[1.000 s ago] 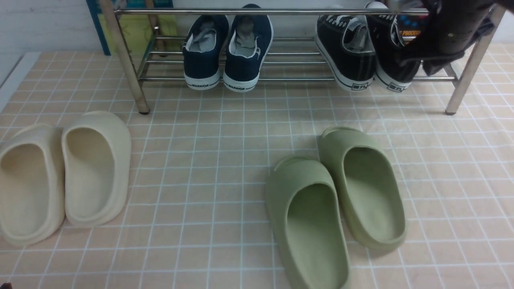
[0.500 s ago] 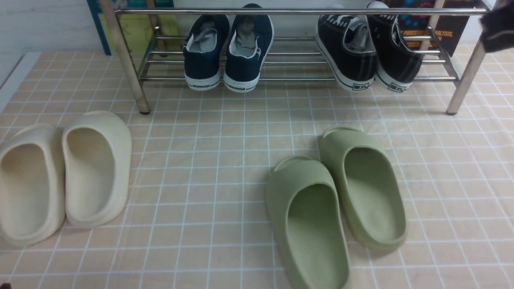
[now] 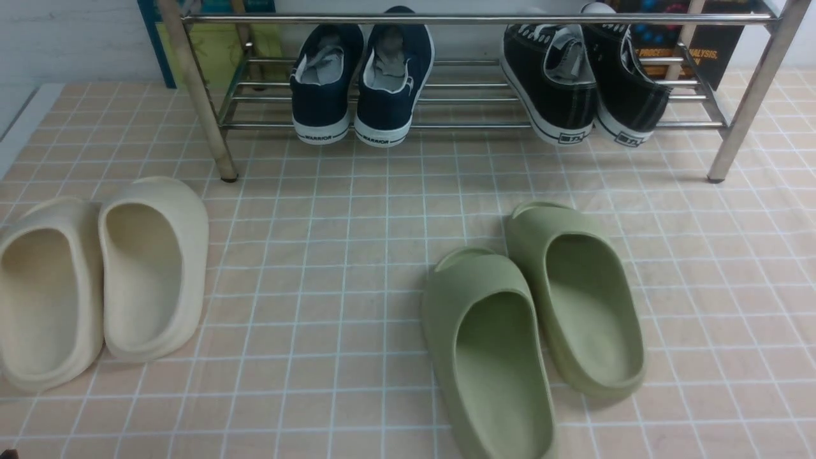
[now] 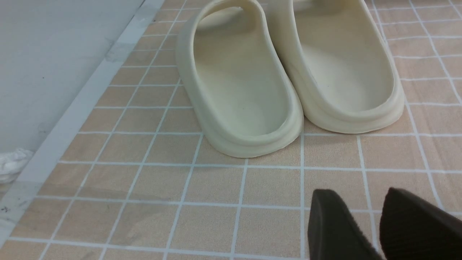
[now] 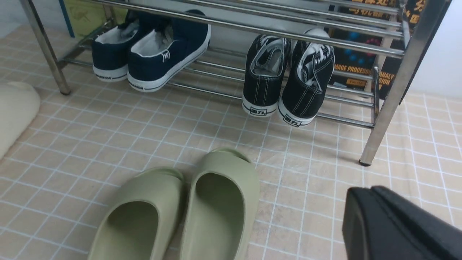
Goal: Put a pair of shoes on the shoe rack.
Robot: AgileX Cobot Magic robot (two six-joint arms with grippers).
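The two black sneakers stand side by side on the lower shelf of the silver shoe rack, at its right end, heels toward me: one and the other. They also show in the right wrist view, with the rack's leg beside them. My right gripper is shut and empty, above the tiled floor well back from the rack. My left gripper is slightly open and empty, low over the floor near the cream slippers. Neither gripper shows in the front view.
Navy WARRIOR sneakers sit on the rack's lower shelf to the left. Olive-green slippers lie on the floor at centre right, cream slippers at the left. Books lean behind the rack. The mat's edge borders grey floor.
My right arm was over the black sneakers at the rack's right end; it has pulled away to the right and out of the front view. The sneakers stay on the shelf.
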